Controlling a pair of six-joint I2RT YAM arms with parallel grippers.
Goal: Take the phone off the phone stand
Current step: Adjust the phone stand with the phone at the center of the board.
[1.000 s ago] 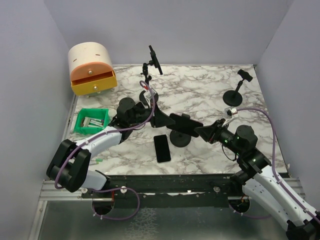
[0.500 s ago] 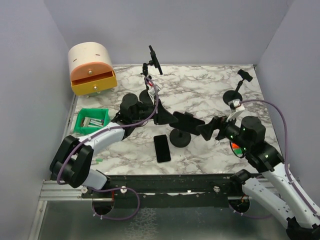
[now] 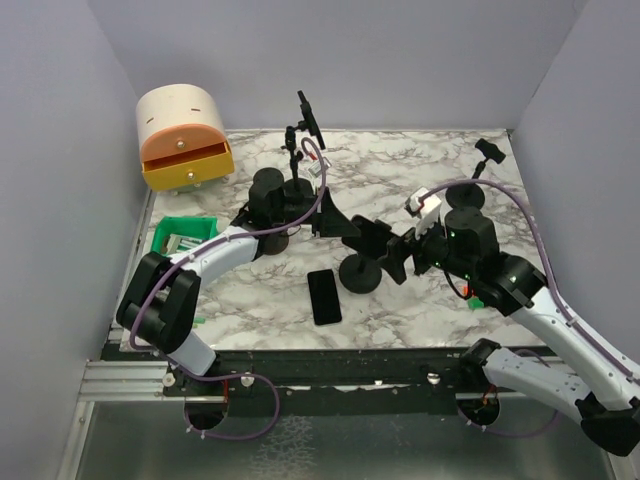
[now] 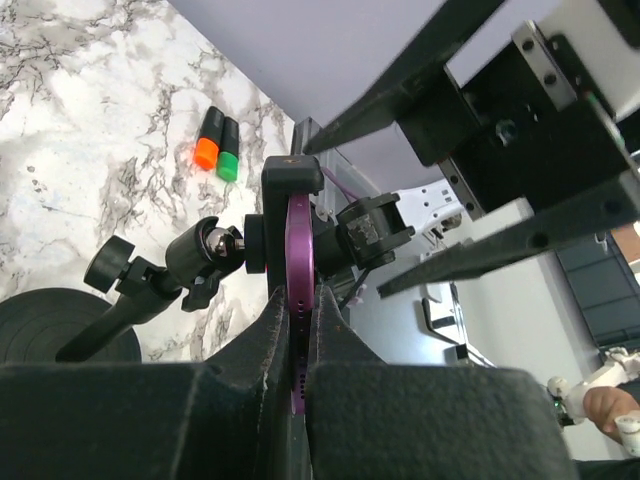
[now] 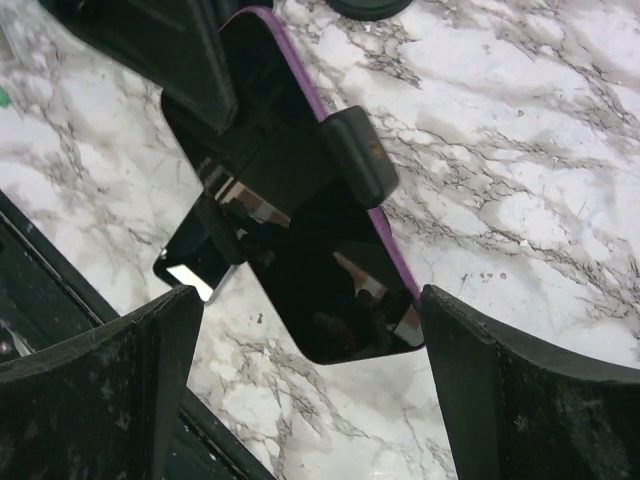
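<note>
The purple-cased phone [image 5: 330, 280] sits in the clamp [image 5: 358, 155] of the phone stand [image 3: 360, 278], which stands near the middle of the marble table [image 3: 400, 180]. The phone is tilted above the stand's round base. The left gripper [image 4: 296, 335] reaches in from the left with its jaws pinched tight on the purple edge of one end of the phone. The right gripper [image 5: 308, 310] comes from the opposite side with its fingers [image 5: 95, 390] spread wide. The phone's free end lies between them, with a gap showing on only one side. The clamp crosses the middle of the phone, between the two grippers, and the stand's ball joint and arm lie just behind the pinched edge. A second phone [image 3: 323, 297] lies flat and face up on the table just left of the stand's base, below the left gripper. An orange and green pair of markers [image 4: 216, 148] lies on the marble beyond the stand, and in the overhead view the right arm largely covers them. A green bin [image 3: 160, 250] sits at the left edge beside the left arm. A beige and orange drawer unit [image 3: 180, 140] fills the far left corner, with its drawer pulled partly out. A tall stand [image 3: 303, 125] rises at the back centre, and a smaller stand [image 3: 487, 150] is at the back right, behind the right arm's cable.
</note>
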